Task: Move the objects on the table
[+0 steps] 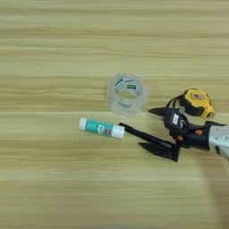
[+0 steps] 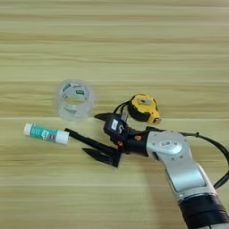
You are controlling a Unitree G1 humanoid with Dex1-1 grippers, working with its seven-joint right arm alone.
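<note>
**Pincer spread wide beside the pen on the plank table**

The table (image 1: pixel 53 40) fills everything I see: light-brown wood with grain lines running left to right. I take the clear tape roll (image 1: pixel 127 94) as my landmark; it lies flat on the wood, its hole facing up.

My right arm (image 2: pixel 179 165) comes in from the lower right, silver forearm first, with a dark cable trailing off its right side. My pincer (image 1: pixel 151 128) sits below and to the right of the tape roll, and it is released: the two black fingers stand wide apart and grasp nothing. The upper fingertip (image 1: pixel 154 110) points toward the roll's lower right edge, near it but apart. The lower fingertip (image 1: pixel 145 146) lies further down on the bare wood.

The slim black pen (image 1: pixel 143 135) lies below the roll, slanting down to the right. It runs into the gap between my fingers; I cannot tell whether the lower finger touches it. The pen's left end meets the white cap of the white-and-teal glue stick (image 1: pixel 101 128), which lies on its side below and to the left of the roll.

The yellow-and-black tape measure (image 2: pixel 143 108) rests to the right of the roll, just behind my pincer's body, its black cord (image 2: pixel 120 107) looping at its left side.
</note>
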